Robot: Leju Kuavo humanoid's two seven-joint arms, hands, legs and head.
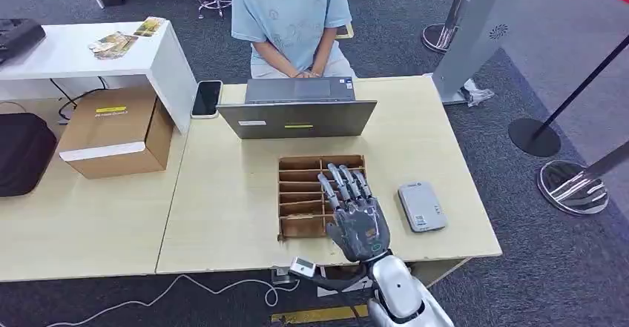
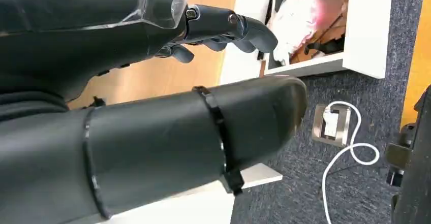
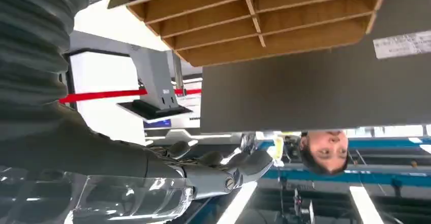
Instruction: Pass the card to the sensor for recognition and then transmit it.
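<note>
The right hand (image 1: 357, 219) reaches up from the near edge of the pale wooden table (image 1: 222, 216), back of the hand upward, fingers (image 1: 343, 181) stretched forward and slightly fanned over the right-hand column of the brown slotted card holder (image 1: 300, 193); nothing is seen in its grasp, so it reads as released, though whether the fingertips touch the wooden dividers cannot be told from the head view. The slots look bare in both views that show them, and no card can be made out anywhere, so where the card lies cannot be told. Just to the right of the holder, apart from the hand, lies a small grey card reader (image 1: 421, 206), flat on the table. Behind the holder stands an open grey laptop (image 1: 299, 110), its lid back toward the robot, and a person in a light blue shirt (image 1: 291, 17) sits beyond it with hands together. A black phone (image 1: 207, 98) lies at the table's far left corner, beside a cardboard box (image 1: 115, 130) on the neighbouring table. The right wrist view, turned over, shows what the head view hides: the hand's dark fingers (image 3: 239, 164) gently curved and apart with air between them, the holder's compartments and the laptop's grey lid close ahead. The left wrist view shows the left hand (image 2: 218, 56), thick thumb extended and dark fingers loosely bent, holding nothing, above grey carpet with a white cable (image 2: 350, 153).
</note>
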